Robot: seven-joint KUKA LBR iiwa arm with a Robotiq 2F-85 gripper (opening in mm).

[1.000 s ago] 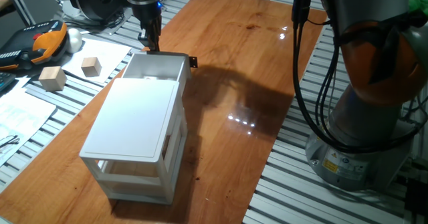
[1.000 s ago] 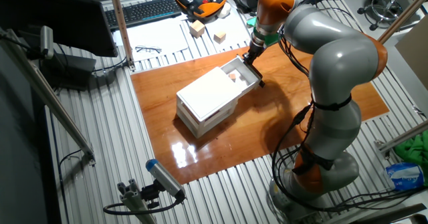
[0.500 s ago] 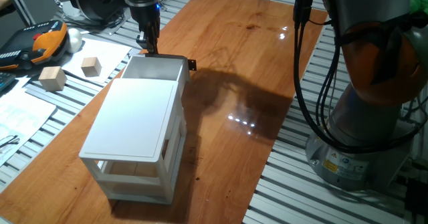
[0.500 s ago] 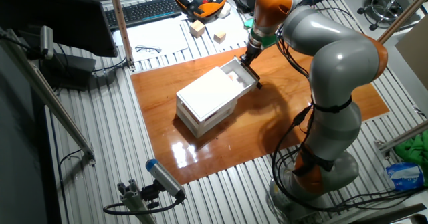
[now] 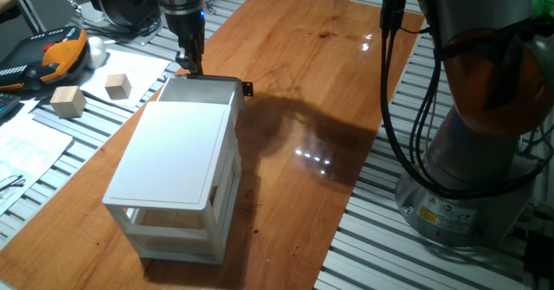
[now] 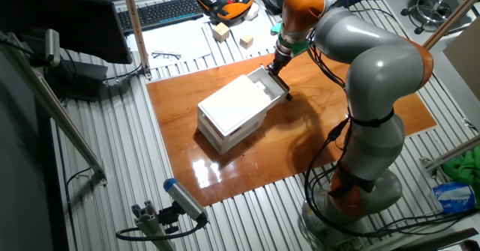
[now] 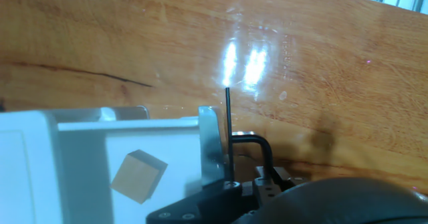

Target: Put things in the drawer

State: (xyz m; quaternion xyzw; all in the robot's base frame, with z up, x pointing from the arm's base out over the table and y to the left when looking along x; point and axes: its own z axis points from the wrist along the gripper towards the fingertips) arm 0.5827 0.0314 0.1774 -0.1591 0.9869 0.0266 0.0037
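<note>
The drawer [image 5: 206, 88] is the top level of the white cabinet [image 5: 177, 164] and stands only a little way open, its black knob [image 5: 248, 88] facing the far side. The tiny tan cube [image 7: 138, 176] lies inside the drawer and shows only in the hand view. My gripper [image 5: 192, 61] is closed on the black knob, with its fingertips down against the outside of the drawer's front wall [image 7: 210, 144]. In the other fixed view the gripper [image 6: 274, 65] is at the drawer's [image 6: 271, 88] far end, next to the cabinet [image 6: 232, 110].
Two larger pale wooden blocks [image 5: 67, 100] [image 5: 119, 85] lie on papers left of the wooden board. An orange-black handset [image 5: 59, 51] sits behind them. A keyboard [image 6: 161, 11] is at the back. The arm's base [image 5: 467, 177] stands at the right.
The drawer has slid further into the cabinet, so less of its inside shows. My gripper has moved along with its front wall.
</note>
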